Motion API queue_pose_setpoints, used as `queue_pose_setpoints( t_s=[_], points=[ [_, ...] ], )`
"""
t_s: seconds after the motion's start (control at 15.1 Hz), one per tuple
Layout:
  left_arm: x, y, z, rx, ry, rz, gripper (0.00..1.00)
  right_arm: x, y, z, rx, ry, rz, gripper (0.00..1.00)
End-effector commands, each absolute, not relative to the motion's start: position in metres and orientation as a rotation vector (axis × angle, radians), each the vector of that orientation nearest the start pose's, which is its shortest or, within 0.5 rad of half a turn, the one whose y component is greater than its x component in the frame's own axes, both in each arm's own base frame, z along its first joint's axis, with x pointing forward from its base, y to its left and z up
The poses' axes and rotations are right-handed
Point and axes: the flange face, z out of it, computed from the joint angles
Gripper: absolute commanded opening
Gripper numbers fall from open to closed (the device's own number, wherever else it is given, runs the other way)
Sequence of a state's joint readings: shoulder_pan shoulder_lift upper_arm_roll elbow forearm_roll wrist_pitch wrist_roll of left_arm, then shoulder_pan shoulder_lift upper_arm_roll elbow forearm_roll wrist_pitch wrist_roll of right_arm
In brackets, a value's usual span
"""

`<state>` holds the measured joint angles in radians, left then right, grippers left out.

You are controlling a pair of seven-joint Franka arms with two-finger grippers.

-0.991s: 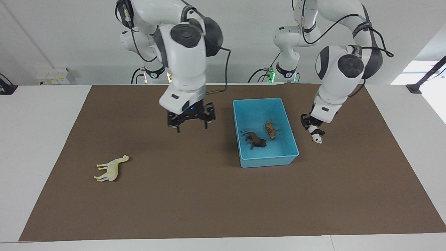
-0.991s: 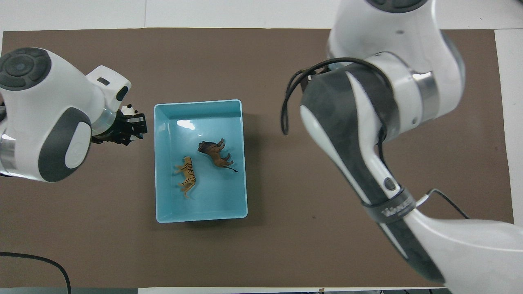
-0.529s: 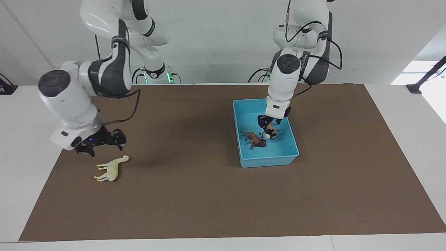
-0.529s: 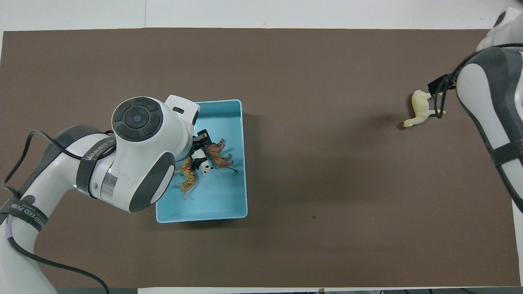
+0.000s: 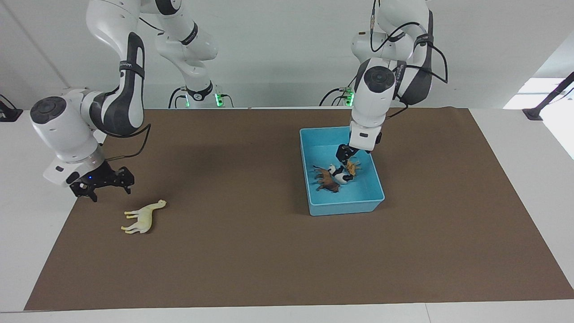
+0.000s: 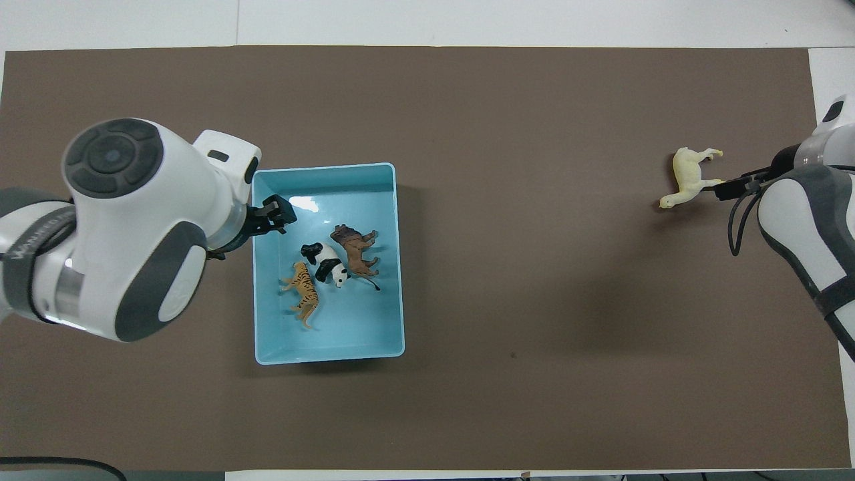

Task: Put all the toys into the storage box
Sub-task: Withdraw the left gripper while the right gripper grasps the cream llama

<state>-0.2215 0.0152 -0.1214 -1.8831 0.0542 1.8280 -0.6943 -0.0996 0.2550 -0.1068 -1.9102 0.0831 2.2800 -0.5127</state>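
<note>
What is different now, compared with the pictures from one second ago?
The left gripper carried the panda from beside the box into it, let go, and now hangs open over the box. The right gripper swung from mid-table to the right arm's end, near the cream toy. The cream toy and box stayed put; the tiger and brown toy shifted slightly.

I see bare tabletop [image 5: 251,251] all round the cream long-necked toy [image 5: 142,216], letting my right gripper [image 5: 102,187] descend freely; three toys crowd the storage box [image 5: 345,207] floor beneath my left gripper [image 5: 344,157].
</note>
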Motion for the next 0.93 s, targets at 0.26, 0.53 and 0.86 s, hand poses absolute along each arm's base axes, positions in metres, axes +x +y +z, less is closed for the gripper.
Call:
queue_pose_setpoints(
  t_s=[0.26, 0.53, 0.86],
  points=[
    [0.519, -0.082, 0.566, -3.085, -0.098, 0.243, 1.0, 0.637, -0.116, 0.321, -3.095, -0.417, -0.338, 1.0],
    [0.52, -0.062, 0.571, -3.093, -0.093, 0.228, 1.0, 0.641, -0.112, 0.304, -3.081, -0.364, -0.361, 1.0],
    [0.544, -0.053, 0.581, -3.122, -0.031, 0.239, 1.0, 0.639, -0.114, 0.29, -3.052, -0.338, -0.36, 0.53]
  ],
)
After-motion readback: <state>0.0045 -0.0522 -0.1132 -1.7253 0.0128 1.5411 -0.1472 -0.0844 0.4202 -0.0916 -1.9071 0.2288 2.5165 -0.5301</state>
